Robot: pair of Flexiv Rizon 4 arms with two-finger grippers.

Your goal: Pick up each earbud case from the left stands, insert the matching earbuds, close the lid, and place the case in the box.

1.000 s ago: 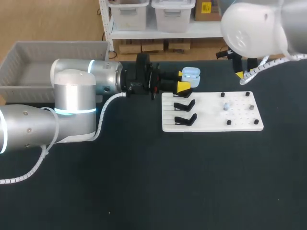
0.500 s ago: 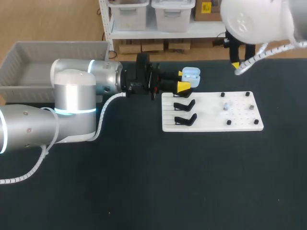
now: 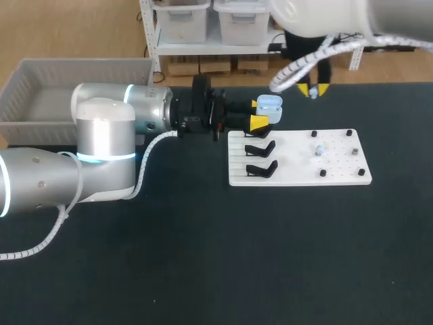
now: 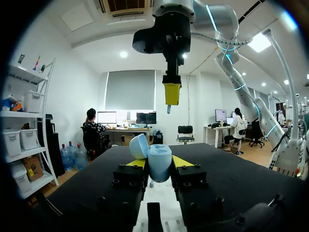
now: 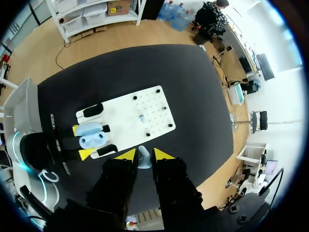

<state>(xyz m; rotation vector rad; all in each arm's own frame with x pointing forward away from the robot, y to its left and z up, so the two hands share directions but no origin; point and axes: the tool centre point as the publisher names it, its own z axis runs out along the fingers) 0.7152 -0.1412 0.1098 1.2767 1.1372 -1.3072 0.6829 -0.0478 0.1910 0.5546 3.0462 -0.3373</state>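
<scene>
Pale blue plastic marks the earbud case (image 3: 270,107), which sits just off the far left corner of the white board (image 3: 298,177), above the table. The left gripper (image 3: 258,113) is clamped on the case's body from two sides, with the lid hinged open and the cavity facing up. This reads as a deliberate presentation: the left arm steadies the case so the other arm can load it from above.

The right gripper (image 3: 312,89) hangs beyond the board's far edge, close to the case and higher than it. Its yellow tips are pinched on a small pale blue earbud (image 5: 143,157) pointing downward, apparently lined up for insertion.

Another earbud (image 3: 319,150) rests on the board's pegged right half. Two black stands (image 3: 260,148) on the board's left half are bare. The grey box (image 3: 27,81) lies well to the board's left.

No writing or label can be read on the case, board or box.
</scene>
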